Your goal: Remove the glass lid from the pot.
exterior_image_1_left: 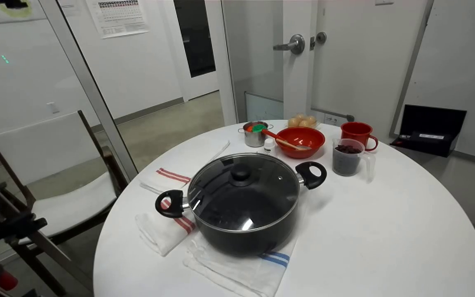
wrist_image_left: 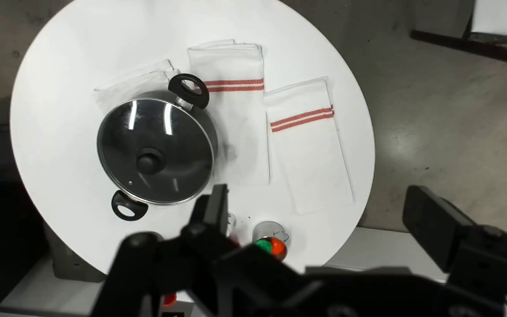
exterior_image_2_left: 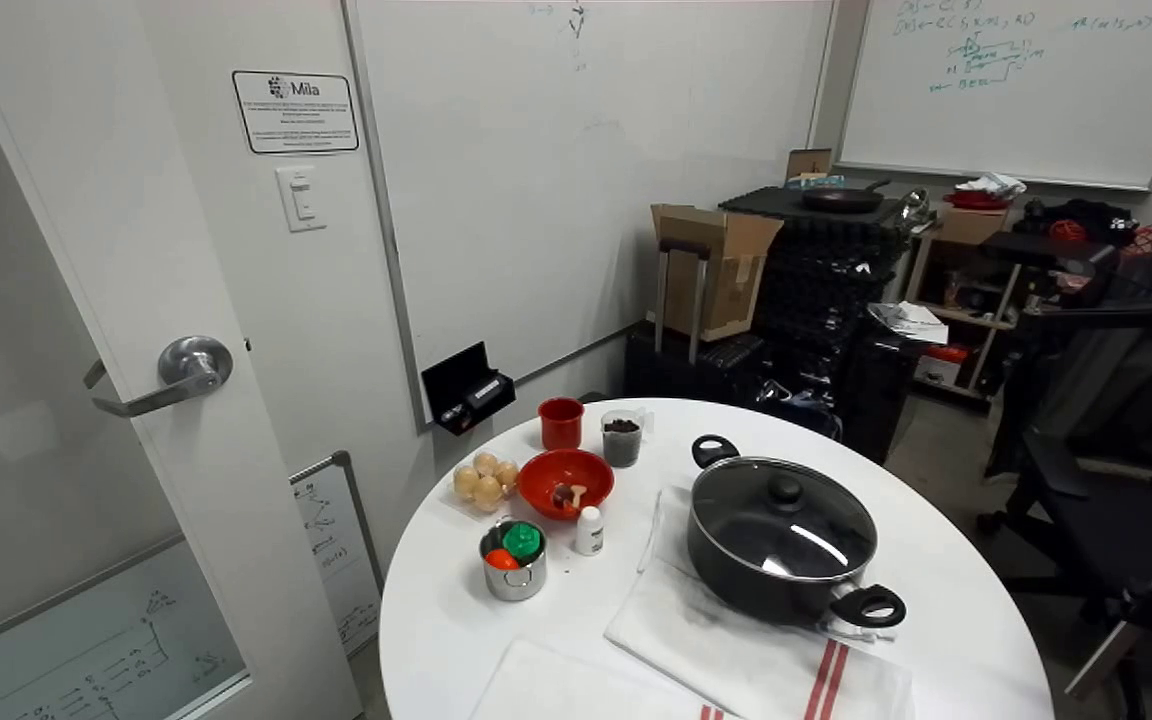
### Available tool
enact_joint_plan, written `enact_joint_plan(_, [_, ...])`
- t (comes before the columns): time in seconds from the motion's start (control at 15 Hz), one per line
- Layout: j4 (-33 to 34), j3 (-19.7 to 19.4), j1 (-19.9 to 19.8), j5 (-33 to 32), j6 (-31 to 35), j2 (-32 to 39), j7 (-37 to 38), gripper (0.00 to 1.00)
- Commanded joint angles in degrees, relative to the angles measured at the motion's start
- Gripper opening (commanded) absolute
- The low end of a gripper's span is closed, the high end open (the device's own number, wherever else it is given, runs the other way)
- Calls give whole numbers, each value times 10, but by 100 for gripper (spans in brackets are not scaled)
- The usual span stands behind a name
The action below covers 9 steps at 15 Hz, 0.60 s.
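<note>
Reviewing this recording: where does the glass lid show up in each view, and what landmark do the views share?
In an exterior view: glass lid just below picture centre; small metal pot above it.
In an exterior view: glass lid right of centre, lower half; small metal pot to its left.
Wrist view: glass lid left of centre, about mid-height; small metal pot to its lower right.
Shared landmark: small metal pot.

In an exterior view, the white table [exterior_image_1_left: 386, 235] is laid with towels [exterior_image_1_left: 161, 235] left and below centre, partly under the pot [exterior_image_1_left: 245, 241]; a bowl [exterior_image_1_left: 310, 139], mug [exterior_image_1_left: 357, 133] and measuring cup [exterior_image_1_left: 345, 163] are seen centre-right.
</note>
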Motion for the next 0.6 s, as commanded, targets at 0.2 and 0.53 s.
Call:
enact_joint_plan(0.2, [71,-82,-18,-3,-13,123,-97,100])
enact_joint_plan(0.53, [137,-118,-32,-2,-31,234,-138,100])
